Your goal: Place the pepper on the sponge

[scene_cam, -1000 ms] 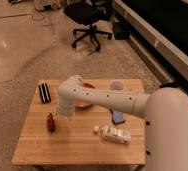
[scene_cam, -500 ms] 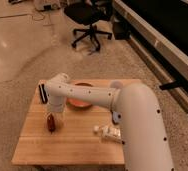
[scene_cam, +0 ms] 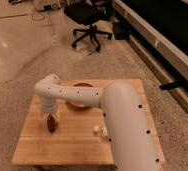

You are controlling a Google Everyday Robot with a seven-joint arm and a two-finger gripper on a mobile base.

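Observation:
The pepper [scene_cam: 51, 124] is a small dark red shape lying on the left part of the wooden table [scene_cam: 72, 146]. My gripper [scene_cam: 50, 113] hangs at the end of the white arm directly over the pepper's upper end, very close to it or touching it. The arm sweeps in from the lower right and covers much of the table's right side. The sponge is hidden from view.
An orange bowl [scene_cam: 81, 96] sits at the back middle of the table, partly behind the arm. A small white object [scene_cam: 100, 131] lies beside the arm near the table's centre. A black office chair [scene_cam: 89, 20] stands on the floor beyond.
The arm has swung left across the table and the gripper has come down onto the pepper. The arm now hides the right side of the table.

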